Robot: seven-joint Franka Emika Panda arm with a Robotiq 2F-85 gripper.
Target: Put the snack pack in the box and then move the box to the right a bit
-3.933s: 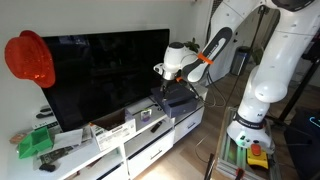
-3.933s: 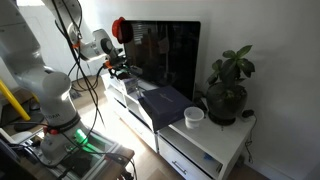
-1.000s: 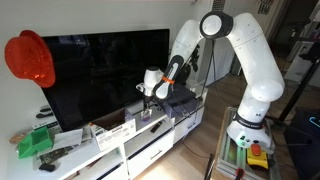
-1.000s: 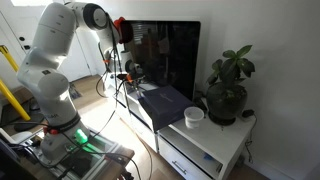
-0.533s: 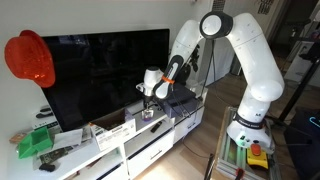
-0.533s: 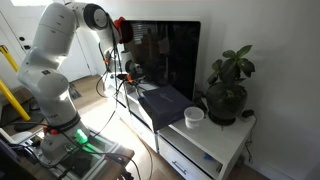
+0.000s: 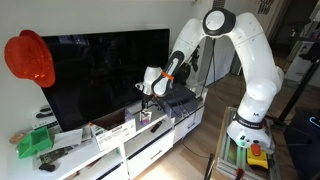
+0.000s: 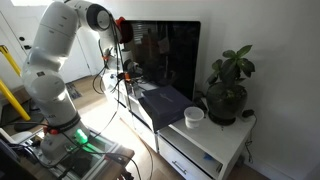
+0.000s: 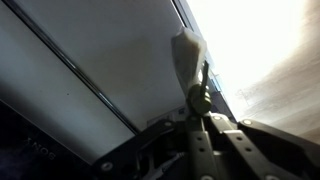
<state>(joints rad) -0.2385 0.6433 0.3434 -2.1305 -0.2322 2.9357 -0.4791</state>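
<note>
Eyes left in an exterior view: a red cap [image 7: 28, 58] hangs at the corner of the big dark television [image 7: 100, 70]. Below it a green object [image 7: 35, 142] sits at the left end of the low white TV stand [image 7: 150, 152].

Move along the top and you reach the box [image 7: 116, 131], small, shallow and whitish, dark print on its long side. It sits in front of the screen, and I can see into it from here.

Just right of the box, your jaws point down over the stand, with a small pale thing hanging beneath them. The wrist view tells you more. The jaws are pressed together on the snack pack [image 9: 187, 55], and its pale crinkled end sticks out past the fingertips [image 9: 203, 98]. So the pack is in your grip beside the box, not in it. I cannot tell whether it is clear of the stand top.

Further right, the flat blue-grey case [image 7: 182, 103] lies on the stand, close behind the wrist. The white arm [image 7: 250, 50] arches up and over to its base on a table at the right.

From the opposite side, in an exterior view, a white cup [image 8: 194, 116] stands beyond the case. A potted plant [image 8: 228, 85] closes out the far end of the stand.
</note>
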